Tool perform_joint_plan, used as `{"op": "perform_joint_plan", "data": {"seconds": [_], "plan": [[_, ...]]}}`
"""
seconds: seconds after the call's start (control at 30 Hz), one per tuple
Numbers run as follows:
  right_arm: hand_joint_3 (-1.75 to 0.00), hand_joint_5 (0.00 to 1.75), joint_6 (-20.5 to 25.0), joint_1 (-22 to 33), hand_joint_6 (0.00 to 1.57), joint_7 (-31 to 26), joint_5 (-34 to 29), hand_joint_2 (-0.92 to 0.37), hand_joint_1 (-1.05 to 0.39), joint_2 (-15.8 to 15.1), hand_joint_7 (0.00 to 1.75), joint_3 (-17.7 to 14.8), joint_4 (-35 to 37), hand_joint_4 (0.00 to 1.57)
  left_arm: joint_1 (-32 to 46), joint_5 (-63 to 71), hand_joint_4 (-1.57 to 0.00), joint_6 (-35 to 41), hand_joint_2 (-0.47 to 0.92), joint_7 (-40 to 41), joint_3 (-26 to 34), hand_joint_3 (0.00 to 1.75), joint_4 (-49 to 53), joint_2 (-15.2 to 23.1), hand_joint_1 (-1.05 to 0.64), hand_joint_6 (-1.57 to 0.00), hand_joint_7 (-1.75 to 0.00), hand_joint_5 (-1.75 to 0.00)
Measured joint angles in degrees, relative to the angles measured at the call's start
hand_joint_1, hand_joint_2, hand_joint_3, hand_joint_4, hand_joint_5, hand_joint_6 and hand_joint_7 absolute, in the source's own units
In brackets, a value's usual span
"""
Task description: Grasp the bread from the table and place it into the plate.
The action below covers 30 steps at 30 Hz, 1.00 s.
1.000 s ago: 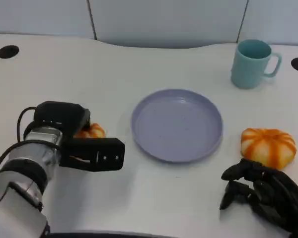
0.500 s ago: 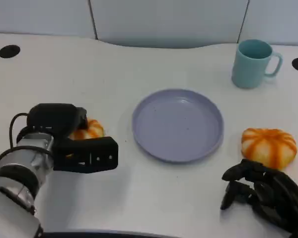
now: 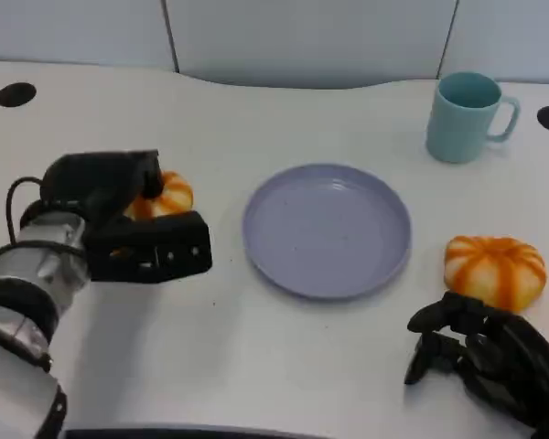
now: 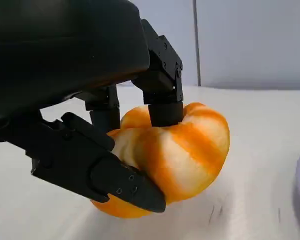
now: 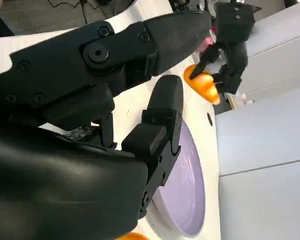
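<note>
Black fingers [image 4: 165,107] press down on the crown of the orange-striped bread roll [image 4: 180,150] while another bears against its underside, so the left hand [image 3: 128,229] holds the roll clamped between them. In the head view the roll [image 3: 165,194] peeks out beyond the hand, left of the lavender plate [image 3: 327,229] and apart from its rim; whether it has cleared the table [image 3: 256,119] is hard to tell, though the wrist view suggests it hangs just above. The step in hand looks like the carry after the grasp. Next, the hand must travel right over the plate, lower, and release. The right hand [image 3: 485,357] rests with fingers curled on nothing near a second striped roll [image 3: 494,270]. A teal mug [image 3: 465,117] stands beyond.
</note>
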Motion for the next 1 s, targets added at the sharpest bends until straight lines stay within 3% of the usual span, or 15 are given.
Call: {"op": "perform_joint_plan", "data": {"seconds": [0.03, 0.13, 0.2, 0.7, 1.0], "plan": [[-0.10, 1.36, -0.2, -0.2, 0.78, 0.1, 0.0, -0.92, -0.55, 0.0, 0.80, 0.0, 0.3, 0.64, -0.3, 0.0, -0.64, -0.3, 0.92, 0.0, 0.0, 0.07, -0.1, 0.0, -0.26, -0.59, -1.50, -1.50], [-0.10, 1.37, -0.6, -0.4, 0.78, 0.1, 0.0, -0.92, -0.53, 0.1, 0.80, 0.0, 0.8, 0.63, -0.8, 0.1, -0.70, -1.5, 0.89, 0.3, 0.0, 0.07, -0.6, 0.0, -0.22, -0.57, -1.70, -1.71], [-0.10, 1.37, -0.3, -0.5, 0.78, 0.1, 0.1, -0.92, -0.54, 0.2, 0.79, 0.0, 0.8, 0.63, -1.0, 0.1, -0.77, -2.9, 0.89, 1.1, 0.0, 0.06, -1.0, 0.0, -0.20, -0.60, -1.74, -1.74], [-0.12, 1.39, -1.1, -1.2, 0.75, 0.6, 0.2, -0.92, -0.52, 0.2, 0.82, 0.2, 2.0, 0.61, -5.3, 2.7, -0.84, -6.6, 0.91, 3.0, -3.1, 0.07, -2.0, -6.1, -0.25, -0.63, -1.75, -1.75], [-0.07, 1.37, 1.1, -1.9, 0.78, 1.0, 0.3, -0.92, -0.55, 0.2, 0.83, 0.2, 2.0, 0.62, -7.2, 3.5, -0.88, -7.3, 0.92, 2.7, -5.1, 0.14, -2.0, -10.7, -0.26, -0.65, -1.75, -1.75]]}}
